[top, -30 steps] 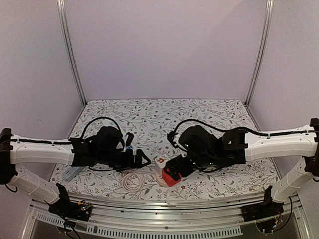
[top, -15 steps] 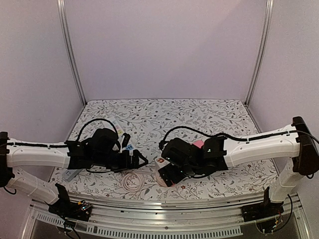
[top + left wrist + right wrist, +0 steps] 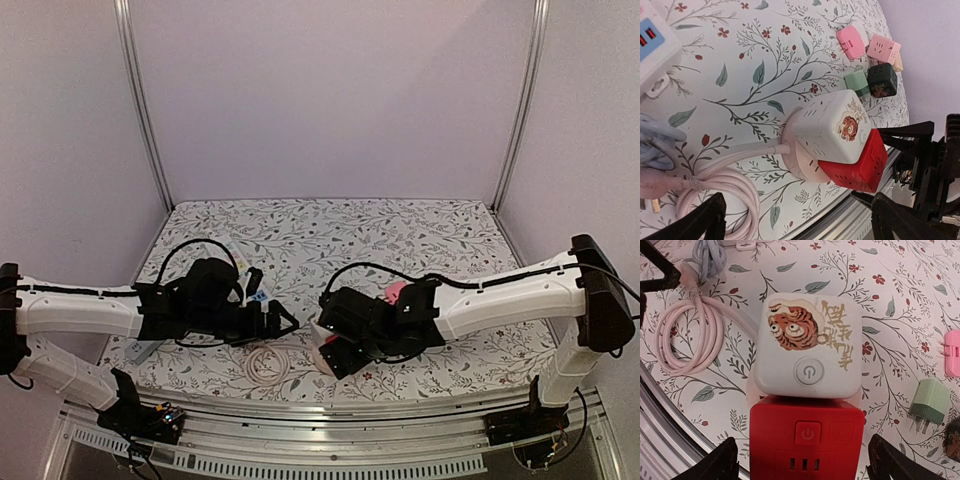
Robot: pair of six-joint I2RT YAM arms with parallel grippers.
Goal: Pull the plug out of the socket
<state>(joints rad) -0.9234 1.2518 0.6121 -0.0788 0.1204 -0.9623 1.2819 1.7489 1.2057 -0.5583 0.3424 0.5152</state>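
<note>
- The right arm has come down since a second ago, and the right gripper (image 3: pixel 805 456) now hangs over the cubes with its fingers spread wide either side of the red plug cube (image 3: pixel 807 437).
- The left gripper (image 3: pixel 799 200) is also spread wide and holds nothing.
- The red plug cube is seated against the near side of the white socket cube (image 3: pixel 810 345), which bears a tiger picture and a round button.
- Both sit near the middle of the table's (image 3: pixel 400 225) near edge.
</note>
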